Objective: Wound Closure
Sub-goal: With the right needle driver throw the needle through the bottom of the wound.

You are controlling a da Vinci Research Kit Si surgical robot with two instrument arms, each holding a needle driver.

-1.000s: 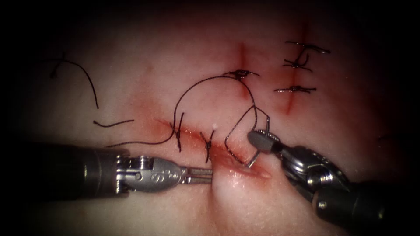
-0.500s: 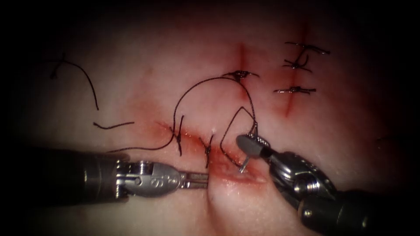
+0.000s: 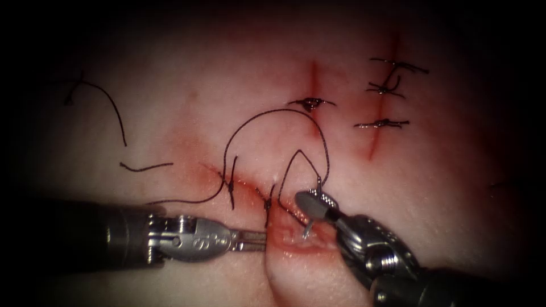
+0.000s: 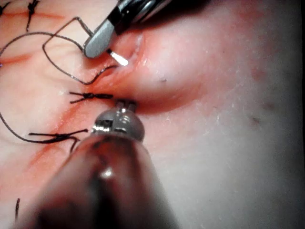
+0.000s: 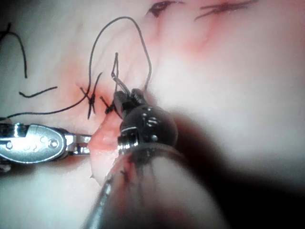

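Note:
The cut [image 3: 250, 185] runs across the tissue [image 3: 187, 102], with two knotted stitches [image 3: 232, 183] on its left part and an open right end wet with red fluid [image 3: 301, 241]. My right tool [image 3: 304, 200] is shut on the curved needle [image 3: 307, 227] at about mid-curve, toward the tail. The needle's tip [image 4: 118, 57] is at the open cut; I cannot tell if it has entered. Black thread [image 3: 256, 116] loops from the needle's tail over the tissue. My left tool [image 3: 263, 239] is shut on the cut's near tissue edge [image 3: 273, 253], raising a fold.
Two other short cuts lie further back: one [image 3: 310, 103] has a single stitch and one [image 3: 384, 88] has three. Loose cut ends of thread [image 3: 145, 166] lie on the tissue at the left. The left tool's shaft [image 3: 85, 241] crosses the lower left.
My right tool has moved left and down with the needle, bringing its tip to the open cut. The thread loop followed. The left tool shifted slightly left, still holding the tissue.

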